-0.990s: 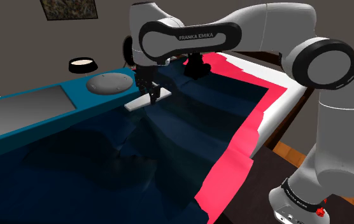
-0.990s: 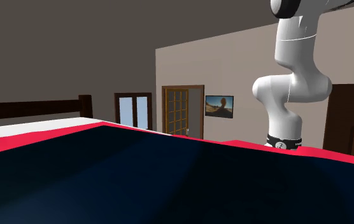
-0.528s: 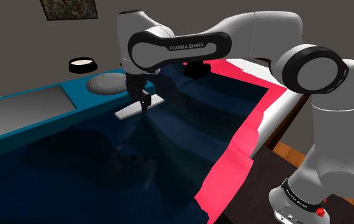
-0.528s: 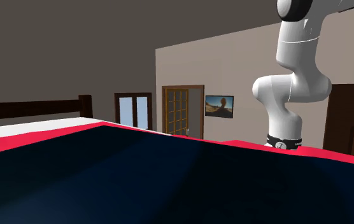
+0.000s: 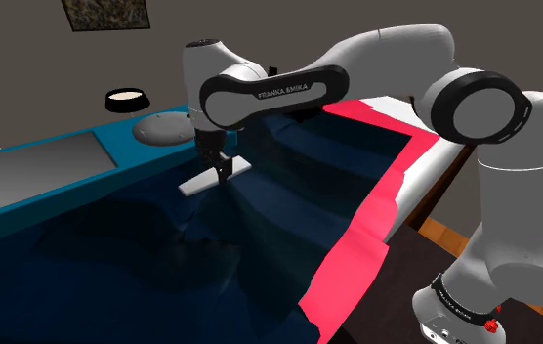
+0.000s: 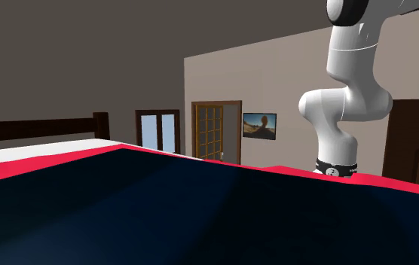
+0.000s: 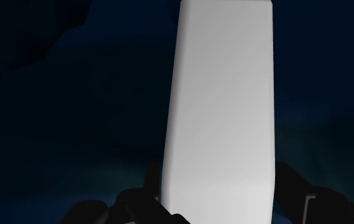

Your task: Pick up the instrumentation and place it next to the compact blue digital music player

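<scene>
The instrumentation is a plain white flat bar [image 5: 208,178], hanging just over the dark blue bedcover [image 5: 260,225]. My gripper [image 5: 224,168] is shut on it near its middle. In the wrist view the white bar [image 7: 223,83] runs away from my gripper [image 7: 219,188], clasped between the black fingers [image 7: 149,184]. The music player [image 5: 60,181] is a long teal-blue slab with a grey screen and a round grey wheel [image 5: 167,127]. It lies at the shoulder view's left. The bar is close beside the player's wheel end, apart from it.
A black bowl [image 5: 126,100] stands behind the player near the wall. The cover's red border [image 5: 367,225] marks the bed's edge toward my stand. In the second exterior view the arm's lower links [image 6: 347,98] rise behind the bedcover [image 6: 163,211], with doors [image 6: 215,132] beyond.
My gripper has carried the white bar toward the shoulder view's left and a little lower, along the player's wheel end. The forearm shifted slightly the same way above the bed.
</scene>
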Controlling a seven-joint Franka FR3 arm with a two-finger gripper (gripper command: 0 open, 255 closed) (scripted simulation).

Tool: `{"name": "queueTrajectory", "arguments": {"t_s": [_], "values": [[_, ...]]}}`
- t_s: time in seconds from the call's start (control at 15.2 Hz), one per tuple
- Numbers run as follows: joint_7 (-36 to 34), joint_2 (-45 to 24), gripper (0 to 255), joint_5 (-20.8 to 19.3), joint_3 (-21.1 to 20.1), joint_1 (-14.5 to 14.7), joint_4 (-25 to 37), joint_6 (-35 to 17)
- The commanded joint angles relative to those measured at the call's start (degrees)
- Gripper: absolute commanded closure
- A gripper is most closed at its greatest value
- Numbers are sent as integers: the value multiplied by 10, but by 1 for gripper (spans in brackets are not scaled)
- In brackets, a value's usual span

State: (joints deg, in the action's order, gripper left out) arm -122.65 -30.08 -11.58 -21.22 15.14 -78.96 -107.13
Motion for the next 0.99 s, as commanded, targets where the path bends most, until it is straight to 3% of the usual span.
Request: {"name": "queueTrajectory", "arguments": {"t_s": [0.0, 0.92], "values": [[-1, -4, 255, -2, 1, -1, -11, -15], [-12, -36, 255, -16, 10, -1, -70, -105]]}}
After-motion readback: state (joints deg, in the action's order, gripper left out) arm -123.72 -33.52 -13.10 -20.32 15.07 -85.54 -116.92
